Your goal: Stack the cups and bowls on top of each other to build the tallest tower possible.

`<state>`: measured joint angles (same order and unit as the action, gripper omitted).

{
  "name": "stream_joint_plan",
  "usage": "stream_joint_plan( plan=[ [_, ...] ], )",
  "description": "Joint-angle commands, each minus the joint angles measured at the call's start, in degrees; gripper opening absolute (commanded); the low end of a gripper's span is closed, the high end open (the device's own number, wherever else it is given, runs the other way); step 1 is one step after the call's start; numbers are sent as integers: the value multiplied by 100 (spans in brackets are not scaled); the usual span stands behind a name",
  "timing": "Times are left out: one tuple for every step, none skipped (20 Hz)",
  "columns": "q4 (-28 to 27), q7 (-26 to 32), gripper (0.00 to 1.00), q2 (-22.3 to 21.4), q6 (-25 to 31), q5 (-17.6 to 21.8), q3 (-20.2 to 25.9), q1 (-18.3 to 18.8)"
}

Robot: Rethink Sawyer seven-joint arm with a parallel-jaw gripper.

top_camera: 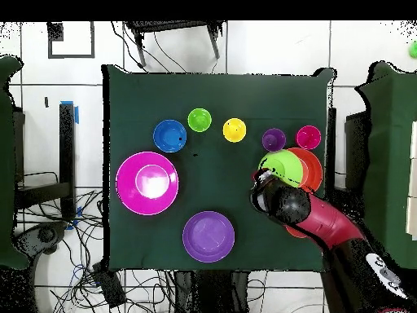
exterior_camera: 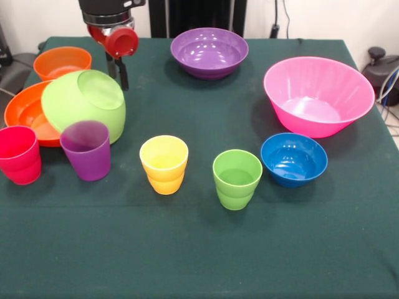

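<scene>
My gripper (exterior_camera: 118, 76) hangs at the far left of the table, just behind the lime green bowl (exterior_camera: 84, 106), open and empty. That bowl lies tipped, base up, on the rim of the large orange bowl (exterior_camera: 22, 112). The small orange bowl (exterior_camera: 62, 61) sits behind them. The purple bowl (exterior_camera: 209, 52), the pink bowl (exterior_camera: 318, 94) and the small blue bowl (exterior_camera: 293, 159) stand upright and apart. The red cup (exterior_camera: 20, 154), purple cup (exterior_camera: 86, 150), yellow cup (exterior_camera: 164, 164) and green cup (exterior_camera: 237, 179) stand upright in a row at the front. No tower stands.
The green tablecloth (exterior_camera: 199, 249) covers the table. In the overhead view the arm (top_camera: 326, 228) reaches in from the lower right, with the gripper (top_camera: 259, 191) beside the lime green bowl (top_camera: 283, 167). Cables lie on the floor round the table.
</scene>
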<state>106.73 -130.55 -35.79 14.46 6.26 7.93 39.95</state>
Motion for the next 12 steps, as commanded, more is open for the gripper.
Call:
stream_joint_plan(
  plan=[
    [-109,-478,100,-114,597,-278,155,-249],
    [-97,-487,100,-94,601,-302,172,-249],
    [-104,-497,100,-85,583,-309,154,-271],
    [-96,-511,100,-62,557,-322,152,-279],
    [-70,-530,100,-57,544,-344,157,-282],
    [-59,-550,100,-28,477,-345,144,-297],
    [-60,-557,100,-2,471,-366,147,-297],
    [-51,-569,100,39,428,-384,161,-293],
    [-54,-579,100,61,383,-386,149,-314],
    [-54,-600,100,119,306,-401,152,-325],
    [-67,-601,100,157,250,-403,143,-337],
    [-84,-605,100,221,177,-410,140,-345]
  ],
)
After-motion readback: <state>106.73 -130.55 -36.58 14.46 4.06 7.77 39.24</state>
